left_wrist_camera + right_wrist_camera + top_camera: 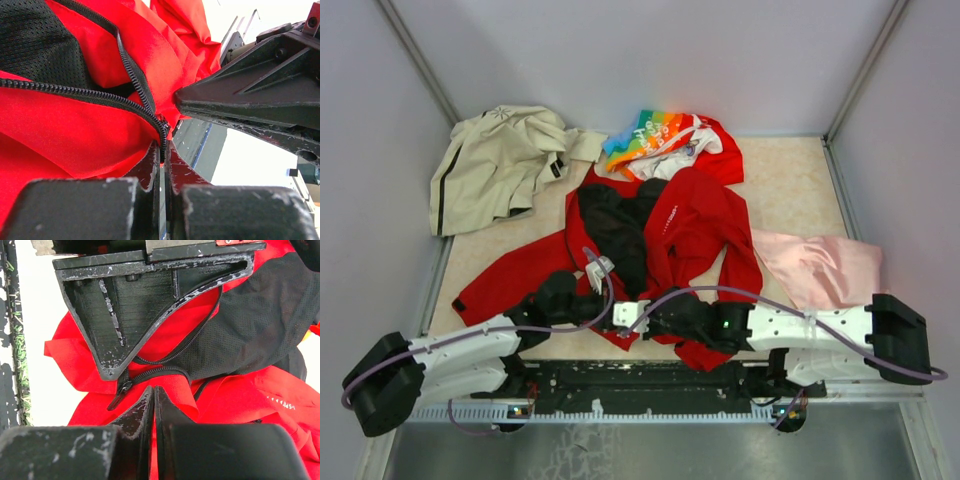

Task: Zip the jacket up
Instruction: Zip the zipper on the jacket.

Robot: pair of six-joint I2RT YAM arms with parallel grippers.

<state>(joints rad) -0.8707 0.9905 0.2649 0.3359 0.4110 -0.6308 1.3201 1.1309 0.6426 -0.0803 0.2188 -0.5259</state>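
Two grippers meet at the near hem of the smooth red jacket (pixel 690 225), which lies open on the beige table (pixel 790 180). The left gripper (pixel 162 146) is pressed shut on the toothed black zipper (pixel 75 92). The right gripper (pixel 152 390) is also closed, but I cannot tell if it pinches cloth. Black mesh lining (pixel 260 325) shows, and grey walls (pixel 620 60) stand around.

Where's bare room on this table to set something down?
Bare: the far right corner of the table, bordered by the rainbow garment, the red jacket and the pink cloth; also a narrower strip between the beige jacket and the red sleeve. Crowded: the near middle, with the left end effector and right end effector.
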